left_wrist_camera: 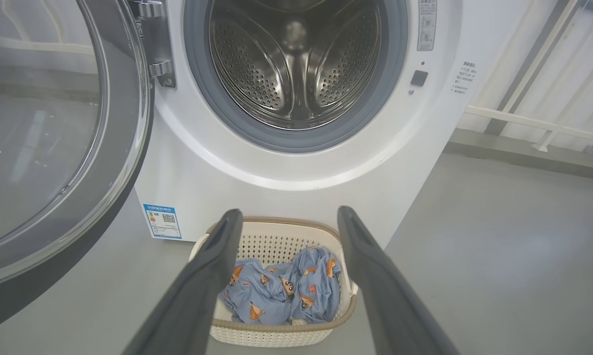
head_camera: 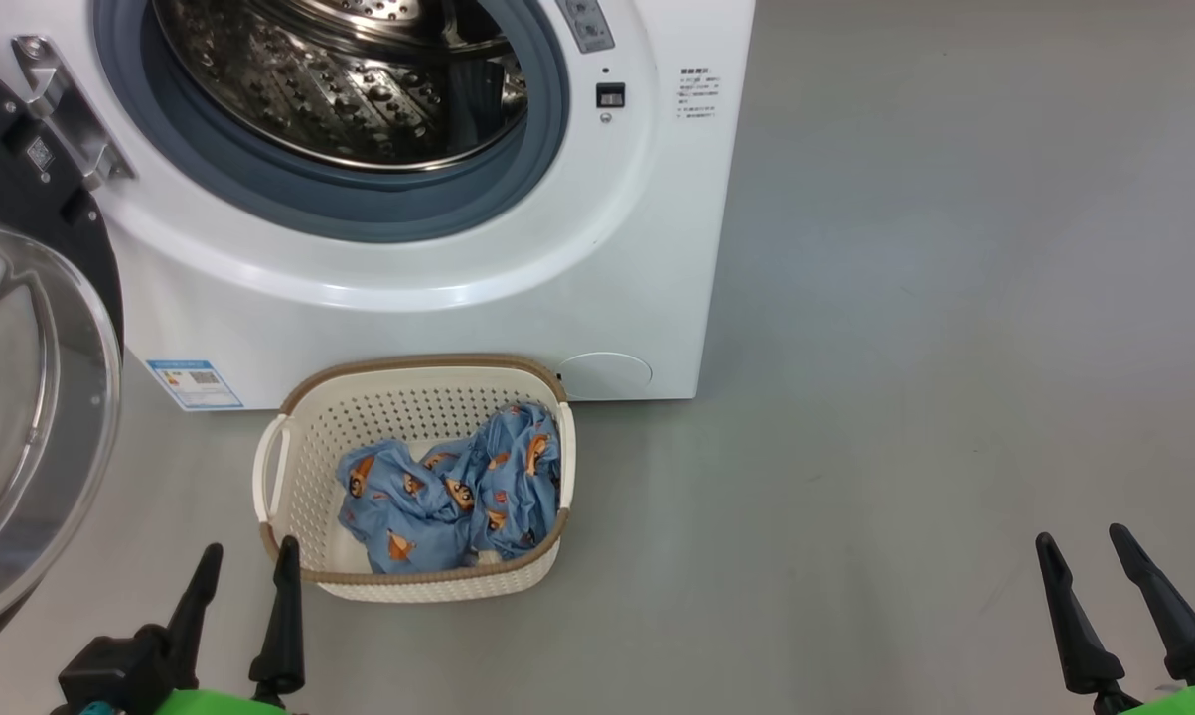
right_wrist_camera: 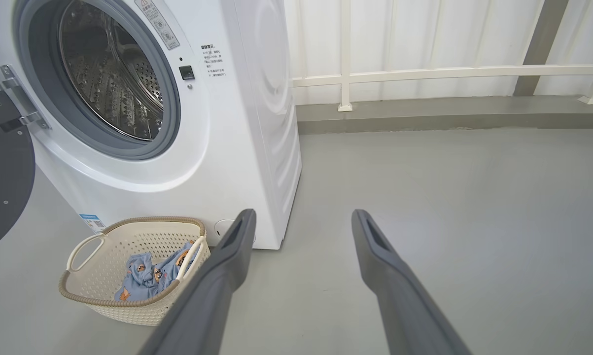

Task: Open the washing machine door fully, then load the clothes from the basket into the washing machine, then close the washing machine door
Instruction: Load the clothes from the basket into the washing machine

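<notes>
Left hand [head_camera: 250, 544] spread wide and empty, just by the near-left corner of the basket [head_camera: 304, 467], which holds the clothes [head_camera: 458, 492]. Right hand [head_camera: 1082, 533] also spread and empty, over open floor [head_camera: 905, 397] well right. The washing machine door [head_camera: 21, 397] stands open, left of the washing machine [head_camera: 438, 298].
</notes>
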Motion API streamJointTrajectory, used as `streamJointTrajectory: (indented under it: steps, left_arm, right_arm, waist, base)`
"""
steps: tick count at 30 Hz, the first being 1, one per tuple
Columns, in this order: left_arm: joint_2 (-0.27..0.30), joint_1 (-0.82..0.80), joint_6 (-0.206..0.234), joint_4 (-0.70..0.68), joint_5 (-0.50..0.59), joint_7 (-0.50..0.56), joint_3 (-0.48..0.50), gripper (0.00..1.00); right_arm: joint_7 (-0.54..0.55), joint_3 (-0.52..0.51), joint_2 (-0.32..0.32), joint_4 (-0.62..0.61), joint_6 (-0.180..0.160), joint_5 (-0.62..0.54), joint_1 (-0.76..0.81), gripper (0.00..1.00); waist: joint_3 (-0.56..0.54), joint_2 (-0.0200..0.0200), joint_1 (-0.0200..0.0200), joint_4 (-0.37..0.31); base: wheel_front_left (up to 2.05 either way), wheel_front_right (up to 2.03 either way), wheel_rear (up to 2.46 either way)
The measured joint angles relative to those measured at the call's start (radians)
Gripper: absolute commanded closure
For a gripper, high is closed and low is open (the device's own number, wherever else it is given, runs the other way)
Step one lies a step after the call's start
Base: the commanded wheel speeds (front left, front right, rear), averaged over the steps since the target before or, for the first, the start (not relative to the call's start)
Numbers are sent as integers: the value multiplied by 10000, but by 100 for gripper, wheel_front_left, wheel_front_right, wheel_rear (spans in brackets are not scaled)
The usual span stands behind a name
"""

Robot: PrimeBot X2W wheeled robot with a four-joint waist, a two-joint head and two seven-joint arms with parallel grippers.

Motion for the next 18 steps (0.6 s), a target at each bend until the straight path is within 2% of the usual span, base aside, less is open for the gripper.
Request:
streamJointTrajectory:
  steps: [18]
  left_arm:
    - [33,-377,0,36,-2,0,-157,0]
  right_arm:
    - [0,-36,40,-77,0,0,-260,0]
  waist:
    - [351,0,0,-42]
  base:
    - [62,-129,67]
